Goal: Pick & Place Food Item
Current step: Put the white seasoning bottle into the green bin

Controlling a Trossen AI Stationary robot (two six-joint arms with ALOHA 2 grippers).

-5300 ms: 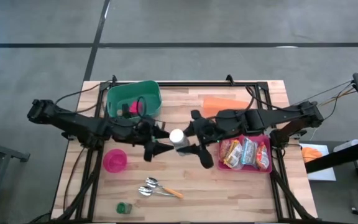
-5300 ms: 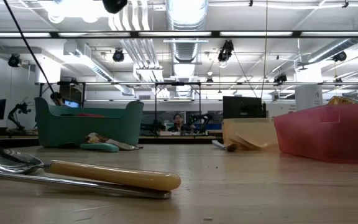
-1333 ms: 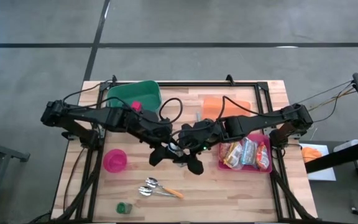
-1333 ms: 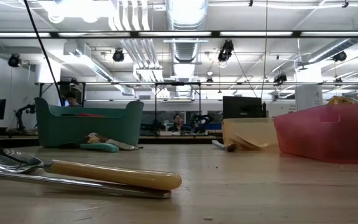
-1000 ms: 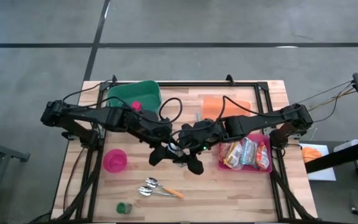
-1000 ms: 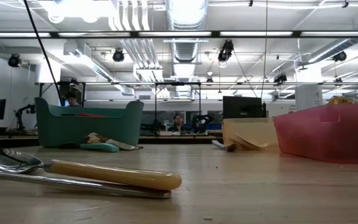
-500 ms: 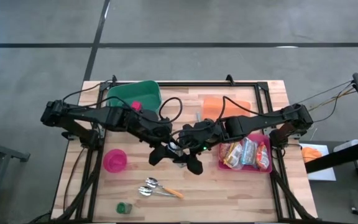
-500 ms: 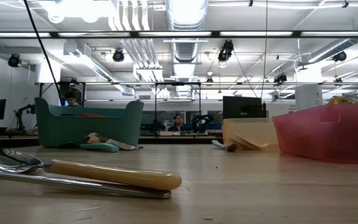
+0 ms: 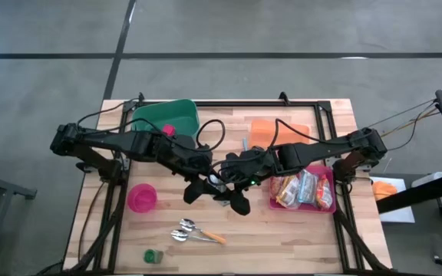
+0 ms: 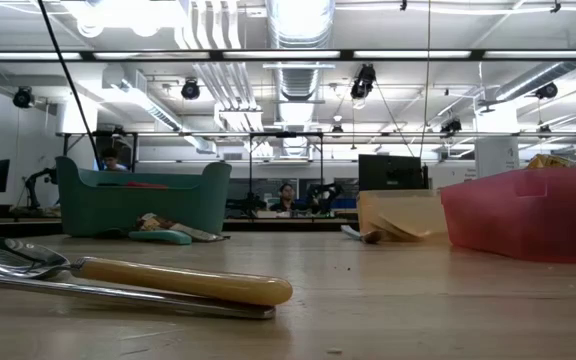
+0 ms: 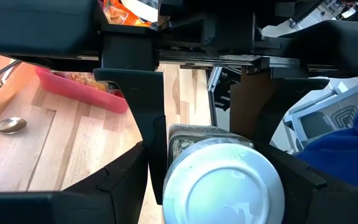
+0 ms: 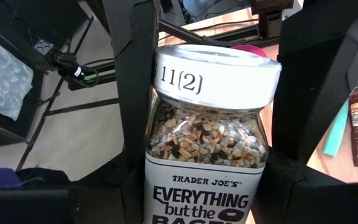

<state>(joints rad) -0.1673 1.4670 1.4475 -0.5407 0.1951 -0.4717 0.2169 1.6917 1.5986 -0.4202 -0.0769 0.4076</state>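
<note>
A: What lies nearest, at the table's six o'clock edge?
B: A small green cap (image 9: 153, 256), then two spoons (image 9: 196, 231) just beyond it.
A: And the seasoning jar (image 12: 208, 146)?
B: Mid-table, held up between both arms. The right gripper (image 9: 232, 193) has its fingers (image 12: 135, 93) clamped on the jar's body; the left gripper (image 9: 203, 186) has its fingers (image 11: 149, 118) open around the white lid (image 11: 222, 184).
A: What's around them?
B: A pink bowl (image 9: 142, 198) at nine o'clock, a pink tray (image 9: 329, 205) of snack packets at three. Farthest off, a green bin (image 9: 189, 116) at eleven and an orange bin (image 9: 265, 129) at one.
</note>
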